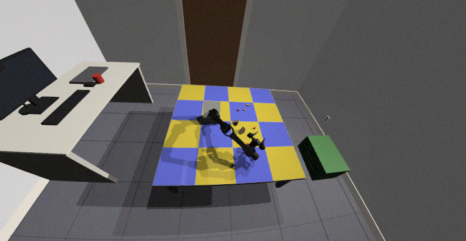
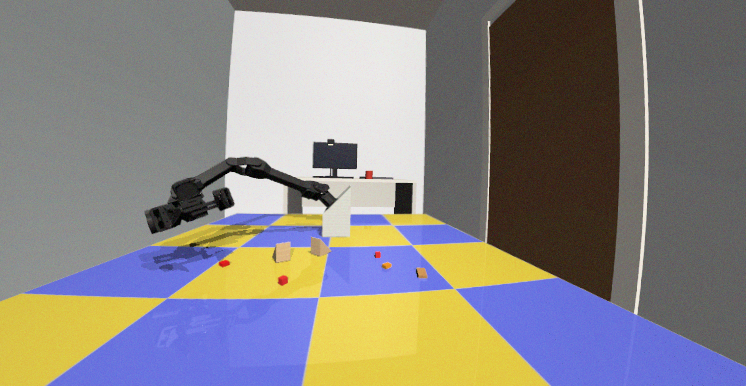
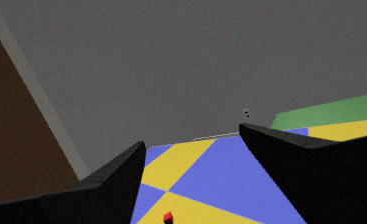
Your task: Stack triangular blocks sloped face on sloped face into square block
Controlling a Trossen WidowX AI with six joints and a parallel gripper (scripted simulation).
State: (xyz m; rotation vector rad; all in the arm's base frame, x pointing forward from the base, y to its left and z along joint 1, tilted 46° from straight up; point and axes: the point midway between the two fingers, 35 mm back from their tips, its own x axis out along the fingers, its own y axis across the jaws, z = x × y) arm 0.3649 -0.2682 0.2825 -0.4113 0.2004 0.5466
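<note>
Two tan triangular blocks stand apart on the checkered table [image 1: 283, 162] [image 2: 365, 336]. One block [image 1: 235, 122] [image 2: 318, 247] is nearer the door and shows a side sloping down to the right in the exterior view. The other block [image 1: 241, 130] [image 2: 282, 252] shows a squarish face there; its slope direction is unclear. My gripper [image 1: 260, 135] [image 2: 190, 209] [image 3: 192, 137] is open with its fingers wide apart and nothing between them. It is raised above the table, to the side of the blocks away from the door. Neither block shows in the wrist view.
A red cube [image 1: 254, 127] [image 2: 282, 280] [image 3: 168, 218] and another red piece [image 1: 247, 143] [image 2: 224, 263] lie near the blocks. Doorward lie a red piece [image 1: 238, 110] [image 2: 377, 254], an orange piece [image 1: 243, 109] [image 2: 386, 265] and a tan-orange piece [image 1: 247, 104] [image 2: 421, 272]. A pale stand [image 1: 212, 105] [image 2: 336, 222] is at the arm's base.
</note>
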